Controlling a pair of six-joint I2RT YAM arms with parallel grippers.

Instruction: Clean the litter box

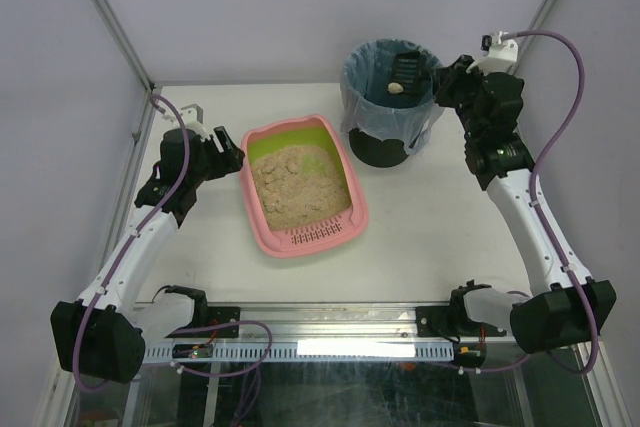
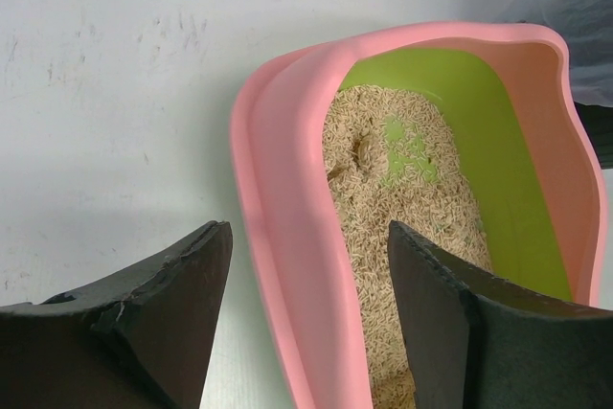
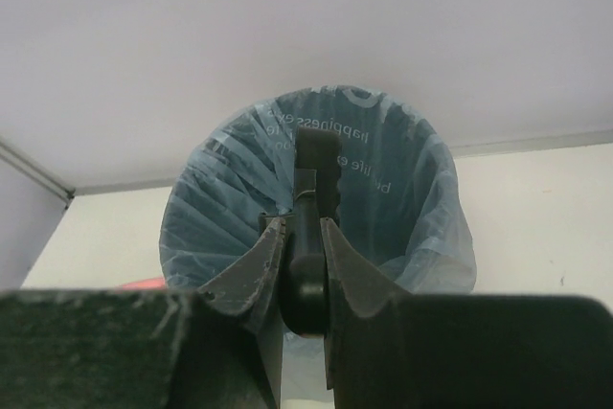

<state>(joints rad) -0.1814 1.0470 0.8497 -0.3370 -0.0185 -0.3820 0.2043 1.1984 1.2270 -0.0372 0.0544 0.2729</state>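
The litter box (image 2: 283,237) is smooth, glossy pink plastic; its litter (image 2: 364,208) is grainy. The bin bag (image 3: 220,198) is thin, crinkled blue film. The scoop (image 3: 311,237) is matt black plastic, the worktop (image 2: 115,93) matt white, scuffed.

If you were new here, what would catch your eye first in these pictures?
The pink litter box sits mid-table with beige litter inside, and the left claw is open astride its left rim. At the far right, the right claw holds a black scoop over the blue-lined bin.
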